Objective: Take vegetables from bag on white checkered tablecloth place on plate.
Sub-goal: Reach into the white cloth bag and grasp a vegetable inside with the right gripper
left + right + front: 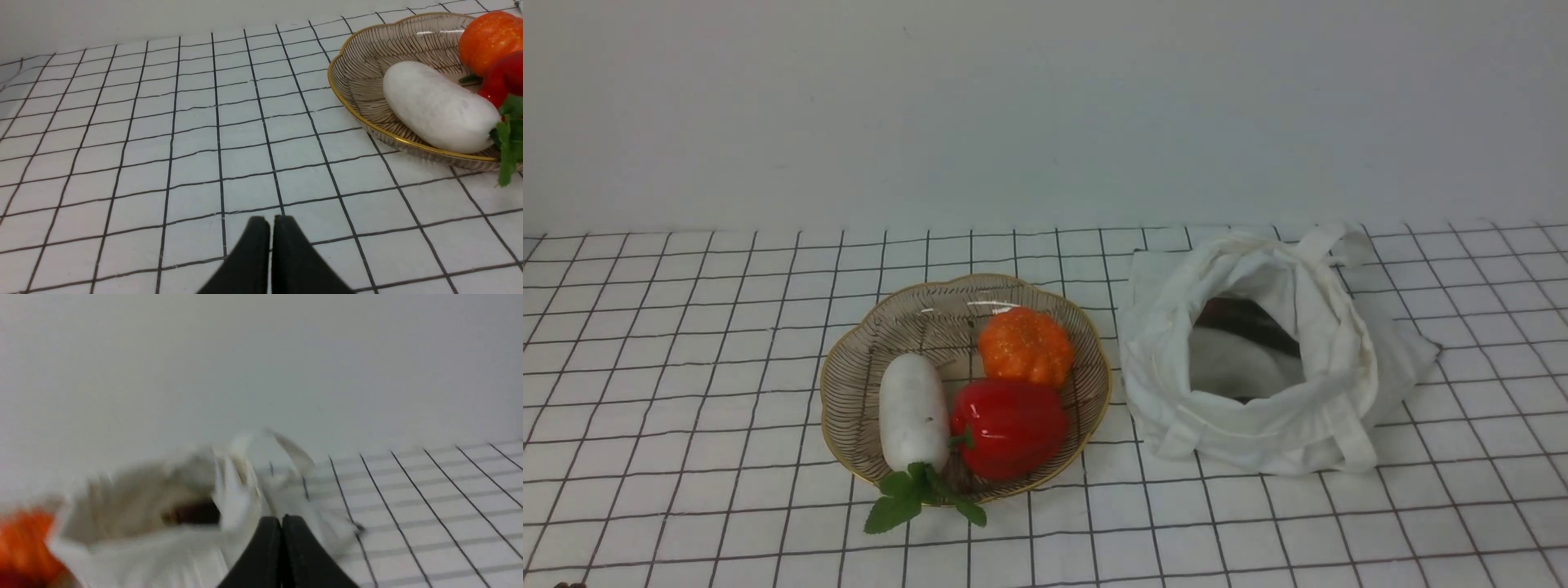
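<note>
The tablecloth [686,367] runs back to a plain wall [1045,106] and passes out of the front view on both sides and at the near edge. The widest open stretch lies to the robot's left of the plate [849,384]. A band of bare cloth also runs along the near side, in front of the plate and the bag [1258,433], and some free cloth shows to the right of the bag. Between plate and bag only a narrow strip is free.

The bag sits slumped on the robot's right, its mouth open upward, the rim rolled outward and the handles draped over its sides. Inside, toward the far side of the opening, the eggplant [1250,320] shows as a dark strip, mostly covered by folds.

The plate holds a radish [913,412] on its left side, its leaves [907,494] spilling over the near rim onto the cloth. A red pepper [1009,425] lies just beside it, with an orange pumpkin [1025,345] behind. Only the far left part of the plate is bare.

Neither arm appears in the front view. The left gripper [271,222] is over bare cloth, apart from the plate, with its fingers together and empty. The right gripper [282,520], in a blurred view, has its fingers pressed together, holding nothing. The bag's side wall and rolled rim stand between it and the eggplant.
</note>
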`<action>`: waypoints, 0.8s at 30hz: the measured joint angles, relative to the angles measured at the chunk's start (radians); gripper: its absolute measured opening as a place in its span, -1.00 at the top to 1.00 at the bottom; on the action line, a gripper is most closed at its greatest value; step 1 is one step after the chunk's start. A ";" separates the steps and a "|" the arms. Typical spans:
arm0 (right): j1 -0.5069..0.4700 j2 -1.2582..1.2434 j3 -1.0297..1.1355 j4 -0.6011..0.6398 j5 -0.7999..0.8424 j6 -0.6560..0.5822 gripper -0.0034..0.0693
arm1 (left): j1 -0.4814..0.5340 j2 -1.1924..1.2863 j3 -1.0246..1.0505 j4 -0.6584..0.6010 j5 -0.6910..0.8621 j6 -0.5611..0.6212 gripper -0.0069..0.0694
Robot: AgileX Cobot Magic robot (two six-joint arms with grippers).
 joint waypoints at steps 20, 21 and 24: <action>0.020 0.000 -0.025 0.185 -0.257 0.092 0.94 | 0.000 0.000 0.000 0.000 0.000 0.000 0.84; 0.040 0.001 -0.077 0.142 -0.170 0.098 0.94 | 0.000 0.000 0.000 0.000 0.000 0.000 0.84; 0.091 0.071 -0.264 0.038 0.055 0.100 0.94 | 0.000 0.000 0.000 0.000 0.000 0.000 0.84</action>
